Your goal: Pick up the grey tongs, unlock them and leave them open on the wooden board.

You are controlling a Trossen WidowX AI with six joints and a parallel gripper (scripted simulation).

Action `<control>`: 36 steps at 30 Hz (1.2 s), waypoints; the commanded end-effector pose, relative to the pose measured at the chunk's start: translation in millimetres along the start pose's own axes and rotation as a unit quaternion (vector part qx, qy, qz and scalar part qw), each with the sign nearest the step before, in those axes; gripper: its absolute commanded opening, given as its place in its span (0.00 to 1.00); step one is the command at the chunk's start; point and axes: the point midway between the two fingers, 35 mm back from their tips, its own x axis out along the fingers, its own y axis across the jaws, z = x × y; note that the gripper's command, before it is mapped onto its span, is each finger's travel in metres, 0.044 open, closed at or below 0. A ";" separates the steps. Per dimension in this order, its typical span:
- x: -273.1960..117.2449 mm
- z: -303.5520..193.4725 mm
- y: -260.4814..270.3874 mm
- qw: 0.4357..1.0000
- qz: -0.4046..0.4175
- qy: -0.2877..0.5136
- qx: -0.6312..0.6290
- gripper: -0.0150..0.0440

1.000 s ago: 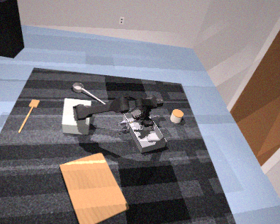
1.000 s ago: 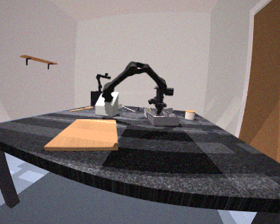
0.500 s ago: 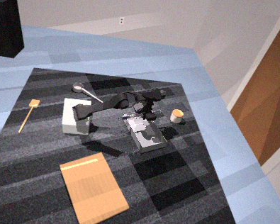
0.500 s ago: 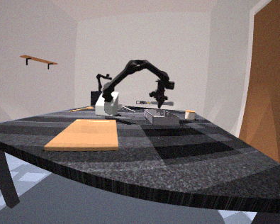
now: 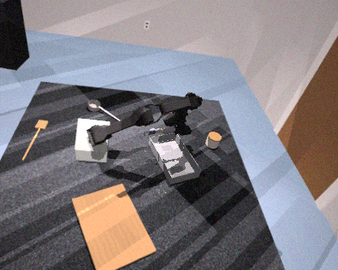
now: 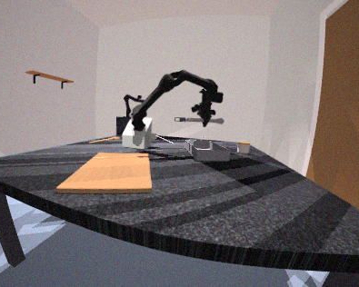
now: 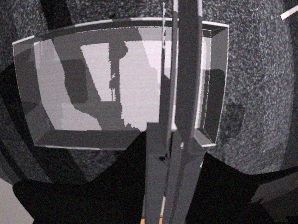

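Taking the clock face as laid over the bench (image 5: 186,222) (image 6: 202,200) from above, centred on the roasting tin (image 5: 173,150) (image 6: 215,154) (image 7: 90,138), I see the gripper (image 5: 183,132) (image 6: 205,123) (image 7: 158,137) up in the air toward twelve, closed on the grey tongs (image 5: 157,130) (image 6: 193,120) (image 7: 189,75). They lie roughly level between its fingers, apart from the tin, and I can't tell from here whether the lock is engaged. The tin's upright walls stand below the gripper. Just beside the tin, at two o'clock, sits a pale pot with an orange top (image 5: 213,140) (image 6: 244,147), the nearest neighbour on that side. The arm (image 5: 130,121) (image 6: 158,91) reaches across from a white block (image 5: 91,147) (image 6: 138,138) between nine and ten. Beyond it that way lies a wooden spatula (image 5: 40,126) (image 6: 107,139), while a round-headed ladle (image 5: 94,105) points its pale handle toward the arm from ten. The wooden board (image 5: 113,228) (image 6: 111,173) lies flat between seven and eight, well apart from the tin. A tall black block (image 5: 5,34) (image 6: 122,124) stands off the bench, farther out at ten.
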 end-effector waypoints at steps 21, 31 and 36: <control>-2.0 8.4 36.6 0.930 -0.005 0.000 0.368 0.00; -2.7 14.0 55.2 0.841 -0.007 -0.001 0.541 0.00; -3.0 17.2 64.4 0.785 -0.007 -0.002 0.620 0.00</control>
